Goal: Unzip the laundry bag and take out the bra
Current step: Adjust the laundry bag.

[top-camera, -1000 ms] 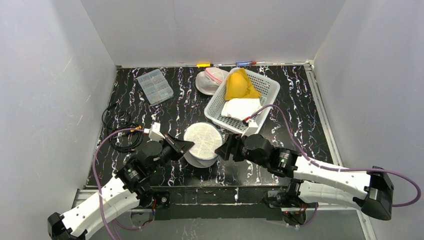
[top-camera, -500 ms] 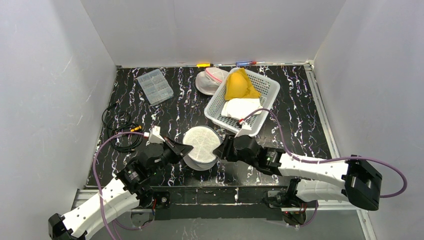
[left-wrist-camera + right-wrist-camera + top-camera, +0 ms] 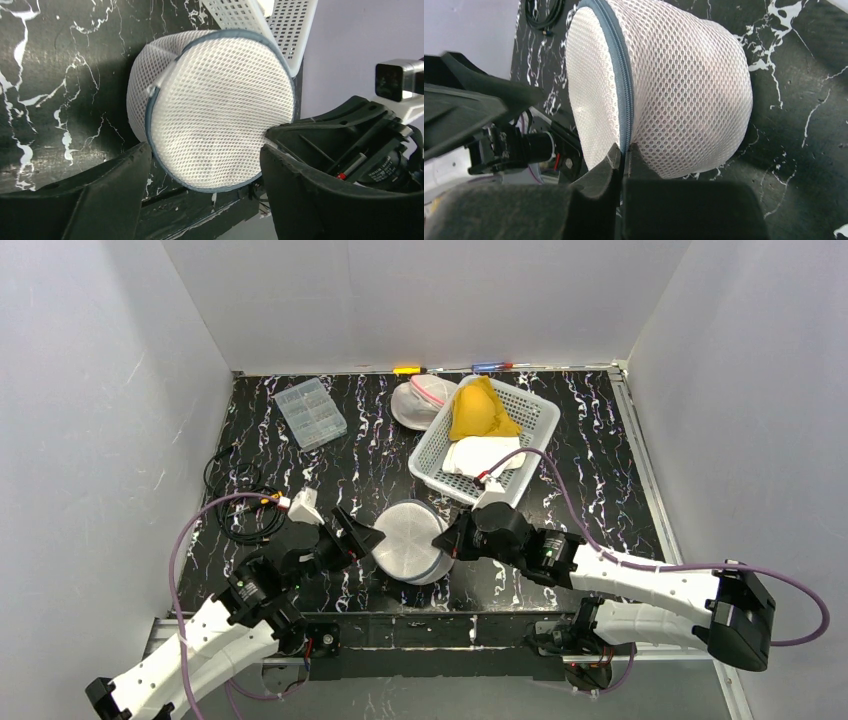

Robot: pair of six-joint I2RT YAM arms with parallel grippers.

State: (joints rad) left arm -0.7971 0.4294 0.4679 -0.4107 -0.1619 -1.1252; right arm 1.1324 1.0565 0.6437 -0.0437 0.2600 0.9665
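The laundry bag [image 3: 408, 556] is a round white mesh drum with a grey-blue zip around its rim, lying tilted on the black marbled table between the two arms. My left gripper [image 3: 366, 537] is open. In the left wrist view its fingers [image 3: 125, 170] stand on either side of the bag's [image 3: 215, 110] lower edge without pinching it. My right gripper [image 3: 624, 150] is shut on the zip seam [image 3: 620, 85] at the bag's [image 3: 684, 95] rim. The bra is hidden.
A white plastic basket [image 3: 535, 425] behind the bag holds a yellow garment [image 3: 480, 410] and a white one [image 3: 483, 455]. A second mesh bag with a pink rim [image 3: 420, 400], a clear compartment box [image 3: 310, 412] and coiled black cables [image 3: 240, 495] lie further off.
My left gripper has opened and let go of the bag. My right gripper has shut on the zip rim. The bag is still only slightly tilted, its flat face turned up.
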